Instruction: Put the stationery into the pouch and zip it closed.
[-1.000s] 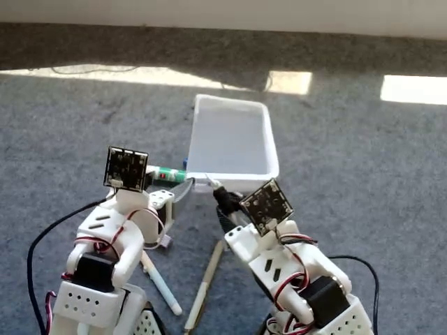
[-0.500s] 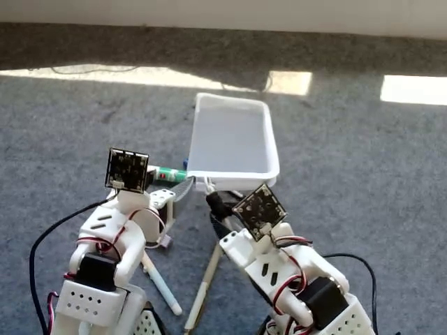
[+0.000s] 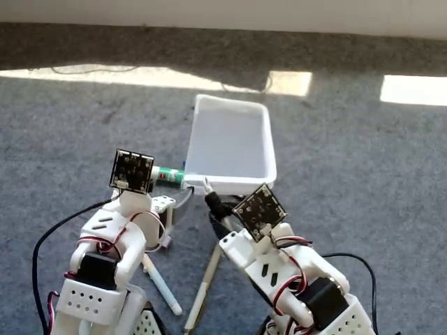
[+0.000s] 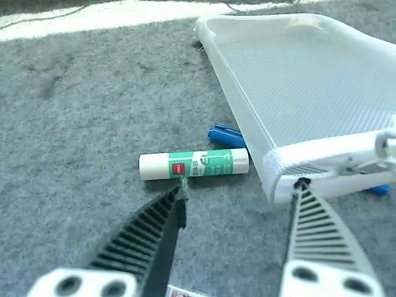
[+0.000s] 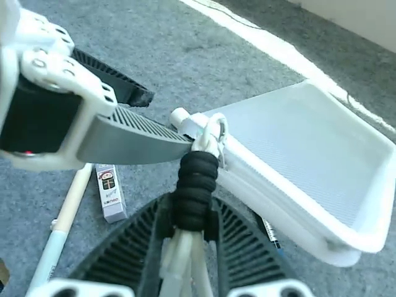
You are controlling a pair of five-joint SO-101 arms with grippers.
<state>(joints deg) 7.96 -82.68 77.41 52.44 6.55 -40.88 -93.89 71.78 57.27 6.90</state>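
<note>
The white mesh pouch (image 3: pixel 230 143) lies on the grey carpet, its mouth toward the arms. My right gripper (image 5: pixel 190 207) is shut on the black zipper pull (image 5: pixel 195 182) at the pouch's near corner (image 3: pixel 209 192). My left gripper (image 4: pixel 241 189) is open just short of the green glue stick (image 4: pixel 195 165), with one finger (image 5: pixel 133 141) against that same corner. A blue pen (image 4: pixel 226 135) pokes out from under the pouch (image 4: pixel 309 80). The glue stick (image 3: pixel 167 174) lies left of the pouch.
Two pens (image 3: pixel 160 283) (image 3: pixel 204 287) lie on the carpet between the arm bases. A small boxed item (image 5: pixel 109 192) rests beside a pen (image 5: pixel 62 226). Open carpet surrounds the pouch, and a bright strip of sunlight (image 3: pixel 412 89) runs along the back.
My right gripper has drawn back and left with the zipper pull, tugging the pouch's near corner a little leftward. The left arm has lowered a little.
</note>
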